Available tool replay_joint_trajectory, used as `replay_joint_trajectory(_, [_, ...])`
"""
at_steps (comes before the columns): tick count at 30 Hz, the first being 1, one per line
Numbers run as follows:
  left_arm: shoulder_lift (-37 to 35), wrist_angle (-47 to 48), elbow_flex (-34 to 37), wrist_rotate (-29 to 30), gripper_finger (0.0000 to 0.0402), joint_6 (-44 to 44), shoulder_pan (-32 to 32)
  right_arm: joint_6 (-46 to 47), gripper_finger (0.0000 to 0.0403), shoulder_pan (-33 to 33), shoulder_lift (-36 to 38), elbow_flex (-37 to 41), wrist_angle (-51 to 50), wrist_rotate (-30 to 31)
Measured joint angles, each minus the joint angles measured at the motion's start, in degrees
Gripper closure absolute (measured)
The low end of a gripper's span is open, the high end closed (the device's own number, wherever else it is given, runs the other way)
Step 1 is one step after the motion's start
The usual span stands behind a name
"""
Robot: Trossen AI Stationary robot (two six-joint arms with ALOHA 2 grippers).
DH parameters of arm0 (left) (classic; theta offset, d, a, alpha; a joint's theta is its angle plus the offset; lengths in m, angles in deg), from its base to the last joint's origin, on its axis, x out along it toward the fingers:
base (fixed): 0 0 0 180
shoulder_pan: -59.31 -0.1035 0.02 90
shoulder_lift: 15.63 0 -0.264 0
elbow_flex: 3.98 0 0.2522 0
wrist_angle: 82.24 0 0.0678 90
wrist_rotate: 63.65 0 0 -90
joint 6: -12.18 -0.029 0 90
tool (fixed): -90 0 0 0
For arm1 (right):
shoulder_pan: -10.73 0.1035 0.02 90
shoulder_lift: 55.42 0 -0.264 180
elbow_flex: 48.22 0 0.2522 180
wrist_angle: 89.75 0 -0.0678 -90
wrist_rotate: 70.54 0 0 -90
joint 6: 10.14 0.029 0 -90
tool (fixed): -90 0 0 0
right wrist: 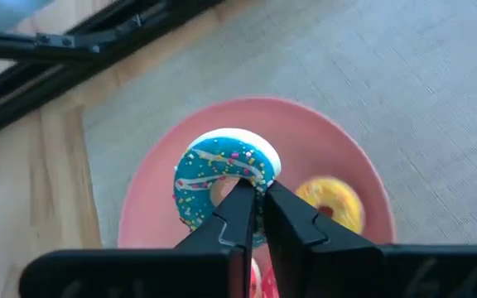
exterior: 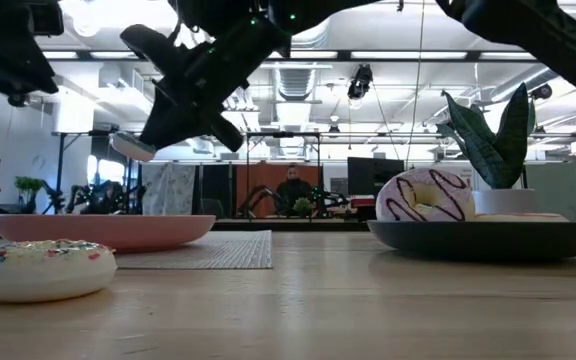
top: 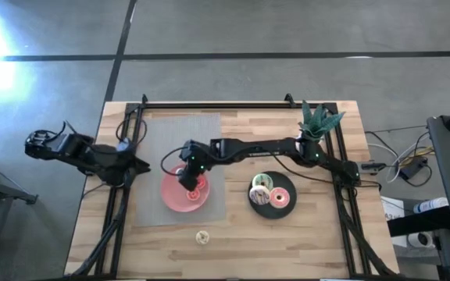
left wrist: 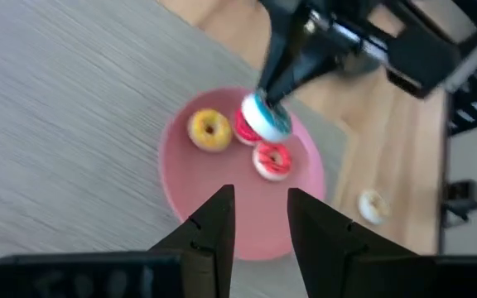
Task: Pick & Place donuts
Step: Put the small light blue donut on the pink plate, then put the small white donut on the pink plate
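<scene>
1. Right gripper (right wrist: 253, 203) pinches the blue donut (right wrist: 222, 170) by its rim, poised above the pink plate (right wrist: 338, 157).
2. We judge a low, centred release safest, clear of the yellow donut (right wrist: 331, 201) and red donut (left wrist: 272, 160).
3. Left gripper (left wrist: 255, 219) waits open over the table's left side, by the grey mat's left edge.

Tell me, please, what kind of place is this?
Probably an open robotics lab or office: exposed ceiling ducts, a person at a desk and another robot arm show behind the wooden table.
</scene>
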Motion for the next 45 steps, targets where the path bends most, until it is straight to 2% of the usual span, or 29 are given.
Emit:
replay_joint_trajectory(4, [-0.88,0.13,-0.69,2.57,0.0315,0.02,0.00,0.82,0.0372,0.10,-1.35,-0.02,2.11,-0.66])
replay_joint_trajectory(9, [0.46,-2.54,2.75,-0.23,0.0315,-1.66,0.01,2.35,0.0365,1.45,-2.82,0.02,4.99,-0.66])
replay_joint_trajectory(14, [1.73,-5.73,6.29,-0.23,0.0315,-0.61,0.02,3.36,0.0365,1.82,-4.37,-0.04,7.08,1.17])
replay_joint_trajectory(24, [2.14,-22.44,17.27,-7.17,0.0315,1.29,0.02,5.22,0.0350,1.59,-6.93,0.07,7.24,-1.29])
replay_joint_trajectory(31, [4.75,-42.26,27.54,-7.58,0.0315,1.61,0.02,5.40,0.0309,1.54,-6.93,0.09,6.86,-1.34])
replay_joint_trajectory(34, [7.12,-46.72,30.48,-7.59,0.0315,2.34,0.02,5.43,0.0293,1.54,-6.93,0.09,6.70,-1.54])
replay_joint_trajectory(41, [10.27,-45.72,29.80,-7.57,0.0317,4.04,0.07,4.44,0.0267,1.67,-5.96,0.09,2.81,-3.83])
replay_joint_trajectory(45, [10.07,-43.37,25.96,-7.59,0.0324,-0.71,1.62,-3.27,0.0259,3.86,-1.96,0.13,-3.18,-5.59])
